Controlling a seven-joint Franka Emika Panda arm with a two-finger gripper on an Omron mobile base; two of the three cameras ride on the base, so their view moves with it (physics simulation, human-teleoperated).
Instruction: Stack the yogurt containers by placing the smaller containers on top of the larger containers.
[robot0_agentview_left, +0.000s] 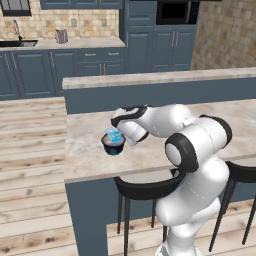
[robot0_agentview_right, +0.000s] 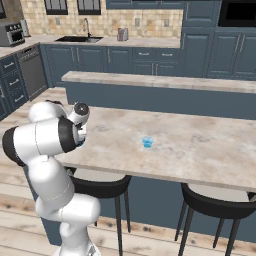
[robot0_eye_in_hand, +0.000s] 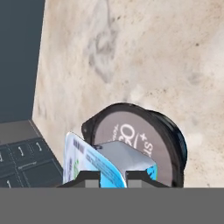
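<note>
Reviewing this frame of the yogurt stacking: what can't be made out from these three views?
- Whether the held light-blue cup already rests on the dark tub: hand view, contact hidden behind the cup.
- Second light-blue cup: too small in the right base view for its markings.
- Tub in the right base view: hidden by the arm.

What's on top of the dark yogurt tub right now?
A light-blue cup sits over the dark tub, gripped by the end effector. Whether its base touches the tub's pale lid is hidden by the cup itself.
</note>
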